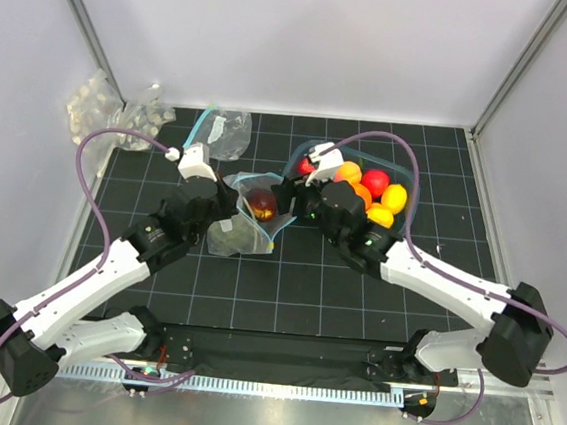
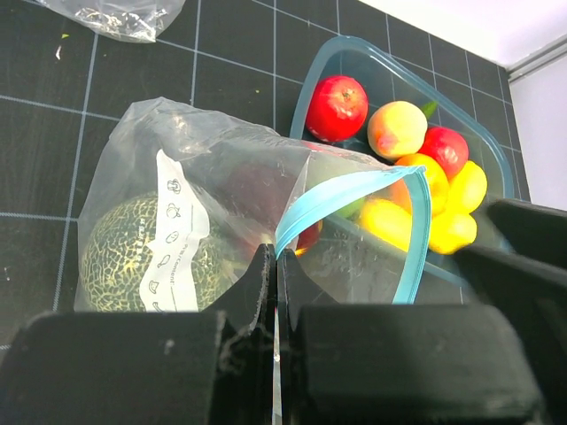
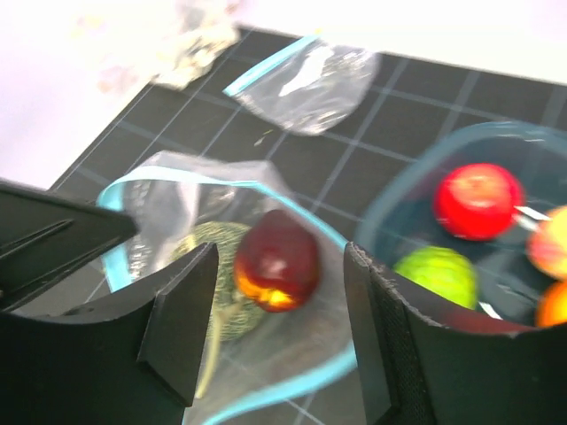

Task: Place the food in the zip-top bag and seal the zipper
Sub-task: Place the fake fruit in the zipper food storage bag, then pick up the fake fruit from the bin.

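Note:
The clear zip-top bag (image 1: 248,219) lies mid-table with its teal zipper (image 2: 350,190) held open. Inside it are a dull-green melon (image 2: 133,252) and a dark red fruit (image 3: 276,258). My left gripper (image 2: 275,261) is shut on the bag's mouth edge and holds it up. My right gripper (image 3: 279,332) is open and empty just above the bag's mouth, over the red fruit (image 1: 261,205). More food, red, orange, yellow and green balls, sits in a clear tub (image 1: 400,169) at the right.
A second, empty zip bag (image 1: 223,131) lies at the back. Clear packs of white lumps (image 1: 103,107) lie at the back left, partly on the black mat. The tub's rim (image 2: 321,66) stands right beside the open bag.

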Motion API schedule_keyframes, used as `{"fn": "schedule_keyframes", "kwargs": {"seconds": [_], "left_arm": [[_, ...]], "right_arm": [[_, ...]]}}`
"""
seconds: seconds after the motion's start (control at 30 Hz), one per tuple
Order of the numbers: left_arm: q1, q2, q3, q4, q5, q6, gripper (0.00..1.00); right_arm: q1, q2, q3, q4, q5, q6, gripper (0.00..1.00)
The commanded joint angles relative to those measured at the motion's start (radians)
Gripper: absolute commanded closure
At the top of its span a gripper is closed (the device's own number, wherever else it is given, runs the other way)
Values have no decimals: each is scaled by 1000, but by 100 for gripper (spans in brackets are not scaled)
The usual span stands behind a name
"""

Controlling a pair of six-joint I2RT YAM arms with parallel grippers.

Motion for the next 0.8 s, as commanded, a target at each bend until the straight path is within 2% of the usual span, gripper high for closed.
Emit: {"fn": "schedule_keyframes", "kwargs": {"seconds": [0.0,0.2,0.27,0.3,0.4,0.57,0.77], "left_arm": [[6,-41,5,20,-37,-10,100],[8,-70,-19,43,-58,-18,100],[6,-72,-19,43,-63,-18,100],[6,-70,-22,42,-63,-18,100],[8,-69,-27,48,-61,-22,100],[8,-64,-28,59,-38,-22,100],[6,-62,-30,68,-20,-24,100]], "right_arm": [[-19,-107,-1,-87,165,-3,39],[-84,-151,-20,-136,227,87,41],[-125,-140,-23,-154,186,129,41],[-183,-132,-23,-161,158,149,40],[-274,-57,-8,-185,23,223,34],[-299,156,107,-282,-35,232,17],[-302,341,219,-348,-32,218,14]]}}
